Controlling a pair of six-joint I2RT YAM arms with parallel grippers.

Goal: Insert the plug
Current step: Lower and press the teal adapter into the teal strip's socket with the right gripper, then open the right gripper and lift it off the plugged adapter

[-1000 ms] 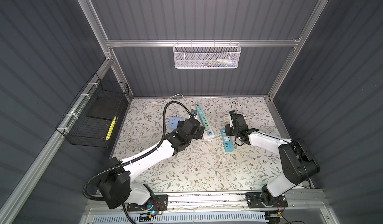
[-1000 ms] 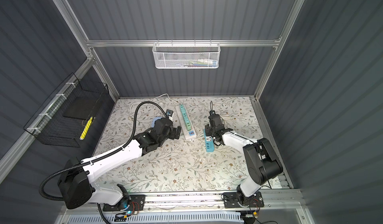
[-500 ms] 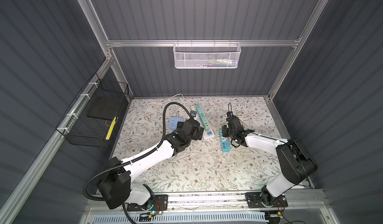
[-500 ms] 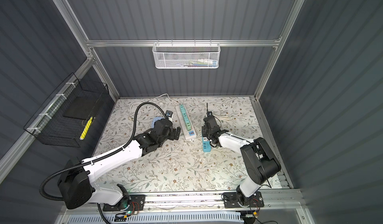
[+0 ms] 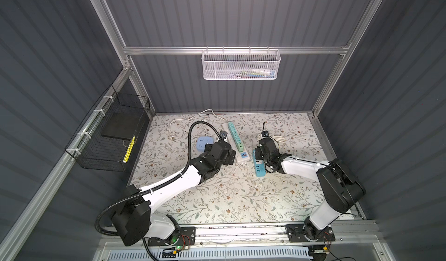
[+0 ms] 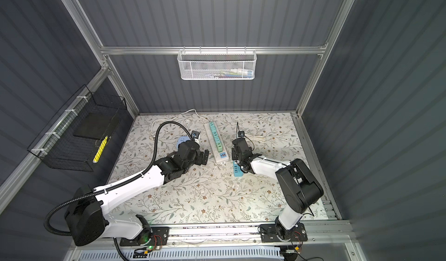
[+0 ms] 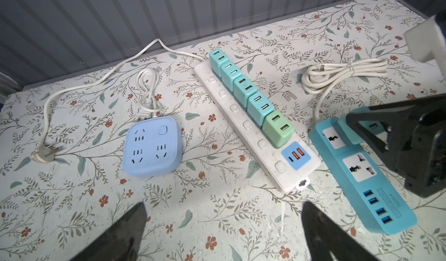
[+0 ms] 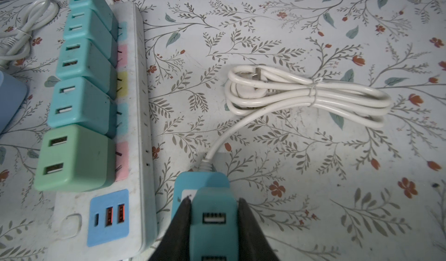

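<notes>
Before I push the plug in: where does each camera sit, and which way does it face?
Top views: high above the arm bases, looking down at the table; both arms show whole, with left pincer and right pincer.
Left wrist: behind the open left pincer, facing the white strip; its fingertips show.
Right wrist: behind the right pincer, shut on the teal plug at the blue strip.
Shared: both wrist views show the white strip and blue strip.

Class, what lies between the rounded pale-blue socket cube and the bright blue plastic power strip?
A long white power strip carrying teal and green USB chargers lies between the socket cube and the blue strip, as the left wrist view shows.
</notes>
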